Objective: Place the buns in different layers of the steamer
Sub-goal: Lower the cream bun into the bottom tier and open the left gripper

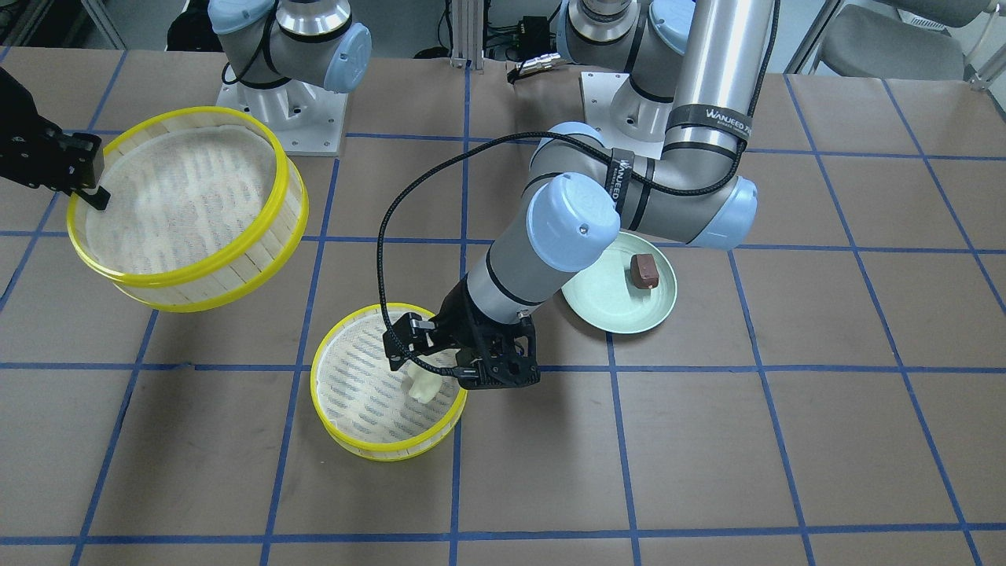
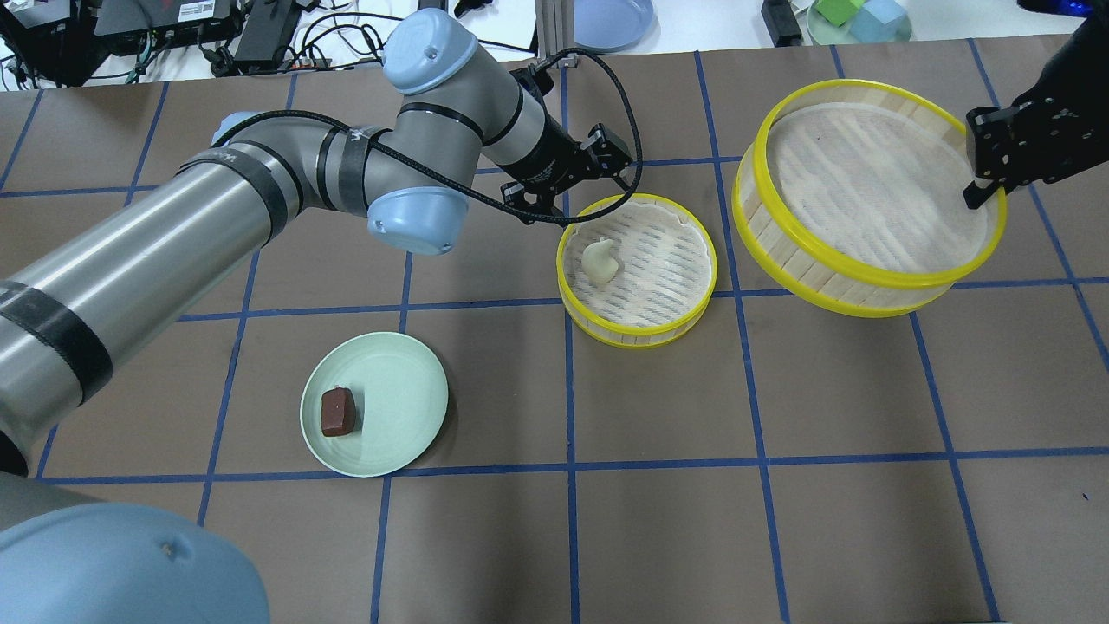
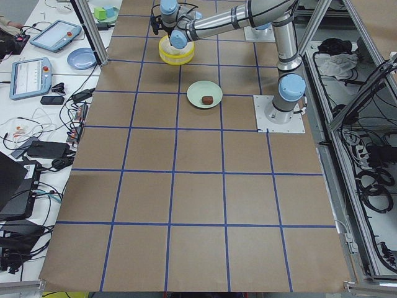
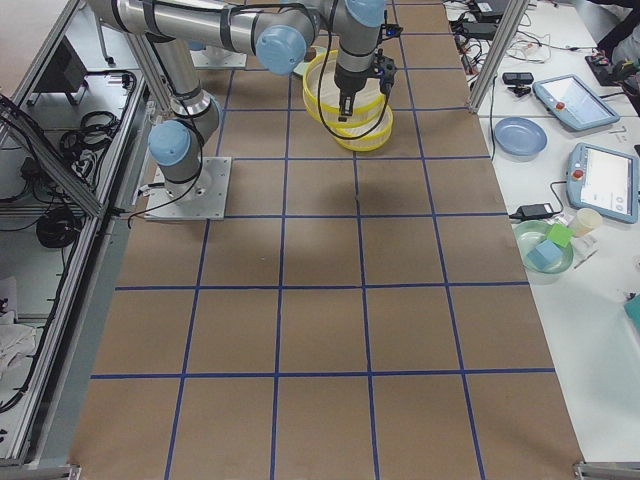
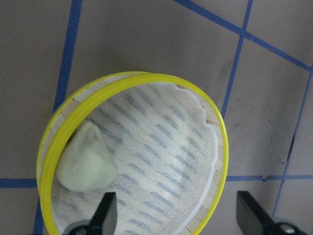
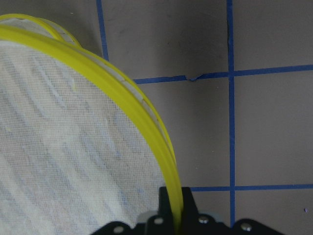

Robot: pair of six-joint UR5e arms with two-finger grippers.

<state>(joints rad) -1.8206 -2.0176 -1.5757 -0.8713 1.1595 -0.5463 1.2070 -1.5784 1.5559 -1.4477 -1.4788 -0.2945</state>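
The left end effector (image 5: 178,215), jaws apart, hovers over the lower tray (image 2: 637,334), with the cream bun (image 2: 599,261) by its wall. The right end effector (image 2: 979,189) clamps the rim of the tilted tray (image 2: 866,282). The brown bun (image 2: 337,412) lies on the plate (image 2: 407,407), long axis toward the robot.

From here I see my left arm (image 3: 231,17) stretched across the table's (image 3: 198,198) far end to the yellow-rimmed steamer (image 3: 175,56). Nearer, the brown bun (image 3: 208,99) lies on the green plate (image 3: 197,90).

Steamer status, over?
Left end effector open over table tray, white bun inside. Right end effector shut on second tray's rim, tray tilted, raised. Brown bun on plate. Left arm sits in stacking path.
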